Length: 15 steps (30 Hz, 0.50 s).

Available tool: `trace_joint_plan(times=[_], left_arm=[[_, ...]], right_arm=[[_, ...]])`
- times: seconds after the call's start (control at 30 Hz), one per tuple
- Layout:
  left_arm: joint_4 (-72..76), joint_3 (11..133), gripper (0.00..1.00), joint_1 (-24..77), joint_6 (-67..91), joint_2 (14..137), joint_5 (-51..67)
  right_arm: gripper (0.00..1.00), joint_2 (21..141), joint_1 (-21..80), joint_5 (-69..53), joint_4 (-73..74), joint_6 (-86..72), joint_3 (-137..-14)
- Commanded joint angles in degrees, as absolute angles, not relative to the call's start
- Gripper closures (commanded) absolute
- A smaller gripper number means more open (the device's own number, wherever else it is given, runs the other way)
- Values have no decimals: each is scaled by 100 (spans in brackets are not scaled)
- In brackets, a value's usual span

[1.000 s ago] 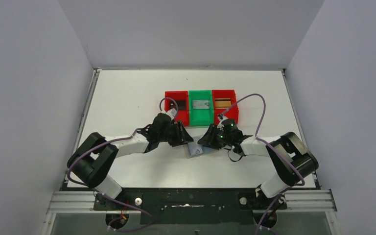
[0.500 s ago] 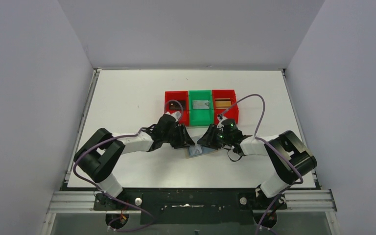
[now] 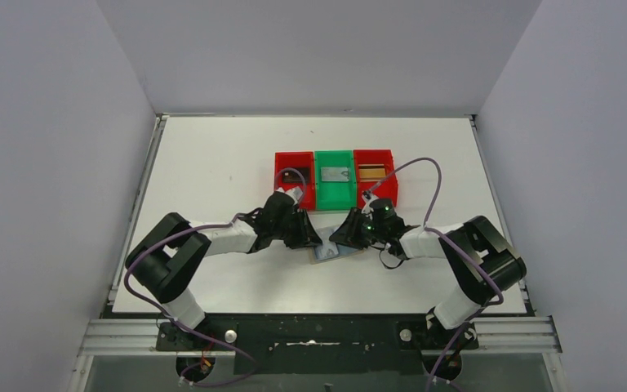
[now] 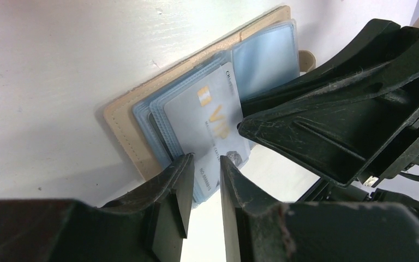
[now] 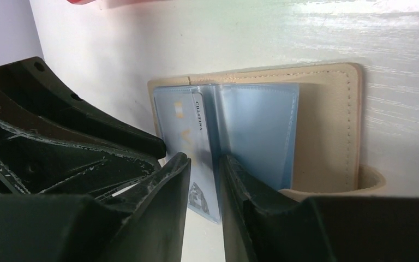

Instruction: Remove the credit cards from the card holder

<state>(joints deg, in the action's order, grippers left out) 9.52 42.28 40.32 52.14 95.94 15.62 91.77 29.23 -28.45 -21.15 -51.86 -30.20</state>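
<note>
The card holder (image 3: 326, 251) lies open on the table between my two grippers, beige with light blue sleeves (image 5: 256, 128). A silver-blue credit card (image 4: 207, 117) marked VIP sticks out of a sleeve toward me. My left gripper (image 4: 206, 159) stands over that card's lower end, its jaws a narrow gap apart with table showing between them. My right gripper (image 5: 204, 158) faces it from the other side, jaws also narrowly apart over the card (image 5: 196, 164) and the sleeve fold. Neither clamps anything. Other credit cards lie in the bins: dark (image 3: 302, 173), silver-grey (image 3: 335, 173), gold-brown (image 3: 370, 172).
Three bins stand in a row just behind the holder: red (image 3: 284, 186), green (image 3: 334, 194), red (image 3: 389, 184). The two gripper bodies nearly touch over the holder; the right one's black housing (image 4: 349, 109) fills much of the left wrist view.
My left gripper has lowered over the holder's edge. Both grippers' jaws have narrowed. The holder has stayed in place.
</note>
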Motion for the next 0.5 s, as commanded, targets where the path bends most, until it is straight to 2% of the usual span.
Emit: trace_joint_plan(times=[0.0,0.17,0.47], left_arm=[[644,4300,76,4087,5000,9650,1293],[358,4410,78,4103,4863,9639,1079],[-12,4508,80,4129,4712,9688,751]], right_arm=[[74,9242,2912,-3010,-2524,-5267,-3003],[84,9246,2819,-3070,-2705,-5367,-2905],[95,9219,2686,-3141,-2975,-5479,-2684]])
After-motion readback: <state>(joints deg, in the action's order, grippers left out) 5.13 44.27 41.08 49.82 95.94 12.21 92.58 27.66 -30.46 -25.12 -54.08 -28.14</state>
